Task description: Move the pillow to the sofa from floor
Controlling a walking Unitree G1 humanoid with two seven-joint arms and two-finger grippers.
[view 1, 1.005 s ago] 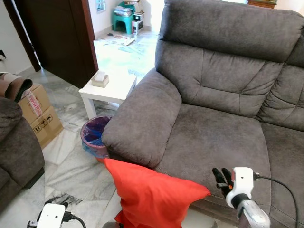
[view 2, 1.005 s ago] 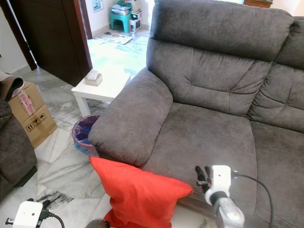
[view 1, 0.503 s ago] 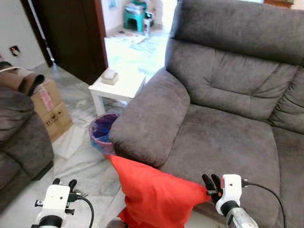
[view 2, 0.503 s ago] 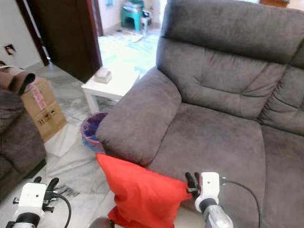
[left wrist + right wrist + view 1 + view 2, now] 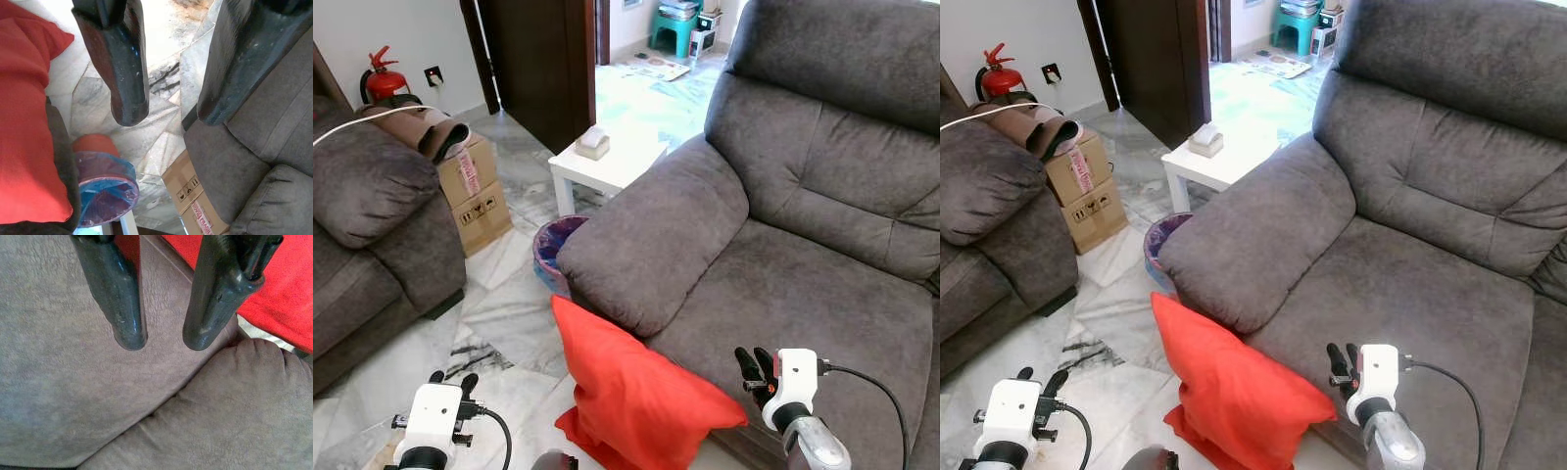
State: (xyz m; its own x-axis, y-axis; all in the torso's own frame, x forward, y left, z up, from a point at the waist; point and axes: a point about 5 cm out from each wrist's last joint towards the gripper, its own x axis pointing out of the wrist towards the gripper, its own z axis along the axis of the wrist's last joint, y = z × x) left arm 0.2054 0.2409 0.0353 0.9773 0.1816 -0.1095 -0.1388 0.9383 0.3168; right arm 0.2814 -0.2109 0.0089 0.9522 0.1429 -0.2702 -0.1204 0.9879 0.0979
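Observation:
The red pillow (image 5: 636, 392) stands on the marble floor, leaning against the front of the grey sofa (image 5: 803, 294) below its armrest. My right gripper (image 5: 754, 360) hovers open over the front edge of the sofa seat, just right of the pillow's corner and not touching it. In the right wrist view its fingers (image 5: 122, 328) are spread above grey seat fabric, with the pillow (image 5: 288, 289) beyond them. Low over the floor, left of the pillow, my left gripper (image 5: 452, 380) is open and holds nothing. Its wrist view shows the pillow (image 5: 24, 122) to one side.
A bin lined with a blue bag (image 5: 556, 250) stands beside the armrest. Behind it is a white side table (image 5: 607, 166) with a tissue box (image 5: 593, 143). A cardboard box (image 5: 475, 196) and a second grey sofa (image 5: 372, 225) are at left, with open floor between.
The camera has swung, bringing the left sofa and box further into view. My left gripper has stayed low over the floor. The pillow stays against the sofa, and the right gripper stays by its corner.

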